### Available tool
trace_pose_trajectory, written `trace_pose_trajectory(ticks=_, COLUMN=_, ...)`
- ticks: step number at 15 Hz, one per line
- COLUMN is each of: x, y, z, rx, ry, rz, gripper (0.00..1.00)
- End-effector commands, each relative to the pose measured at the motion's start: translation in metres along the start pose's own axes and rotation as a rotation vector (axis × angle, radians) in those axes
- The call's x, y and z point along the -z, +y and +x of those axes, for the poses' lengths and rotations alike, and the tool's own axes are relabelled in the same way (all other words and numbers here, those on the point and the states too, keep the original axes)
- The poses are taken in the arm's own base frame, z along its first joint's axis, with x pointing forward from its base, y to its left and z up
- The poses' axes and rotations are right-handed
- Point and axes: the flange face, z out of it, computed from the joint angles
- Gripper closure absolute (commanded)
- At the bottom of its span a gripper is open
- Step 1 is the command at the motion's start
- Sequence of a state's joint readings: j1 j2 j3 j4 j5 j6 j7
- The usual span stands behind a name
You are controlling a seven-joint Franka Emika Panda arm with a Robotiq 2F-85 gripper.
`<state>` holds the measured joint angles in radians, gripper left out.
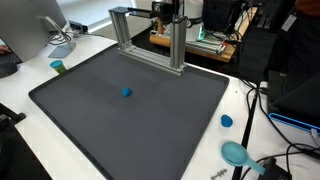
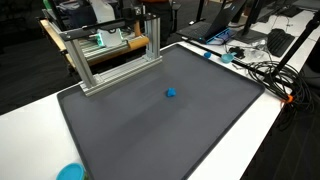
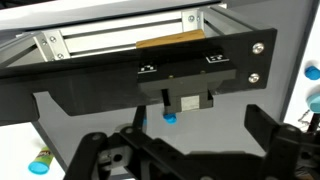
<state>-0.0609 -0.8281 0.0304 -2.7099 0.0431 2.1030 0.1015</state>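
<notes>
1. Hovering with its jaws spread wide, the pincer holds nothing. In the wrist view one dark finger sits at 4 o'clock of the picture and its mate at 8 o'clock.
2. The blue piece shows in the gap at 12 o'clock of the pincer, clear of both fingers and touching neither.
3. A black plate with screws crosses the wrist view just past the piece at 12 o'clock, with the aluminium frame behind it.
4. In both exterior views the blue piece lies alone on the dark mat, near the middle and apart from everything else.
5. The frame stands at 12 o'clock of the piece in an exterior view, at the mat's far edge. From the opposite side the frame is at 10 o'clock.
6. The white tabletop carries the mat. Off the mat lie a blue disc at 3 o'clock of the piece, a teal scoop at 4 o'clock and a small green cup at 10 o'clock.
</notes>
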Motion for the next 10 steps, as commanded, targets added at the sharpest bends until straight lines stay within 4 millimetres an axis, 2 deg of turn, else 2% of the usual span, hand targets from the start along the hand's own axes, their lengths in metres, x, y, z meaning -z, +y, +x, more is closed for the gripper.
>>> trace_pose_trajectory(ticks=1, x=-0.007, y=-0.004, z=0.007, rx=-0.027, ry=0.018, rz=0.022, gripper=0.00)
trace_pose_trajectory(ticks=5, x=-0.027, y=-0.008, z=0.015, rx=-0.028, ry=-0.003, rz=-0.011, gripper=0.00)
trace_pose_trajectory(ticks=10, x=-0.040, y=-0.006, z=0.022, rx=-0.036, ry=-0.013, rz=-0.058, gripper=0.00)
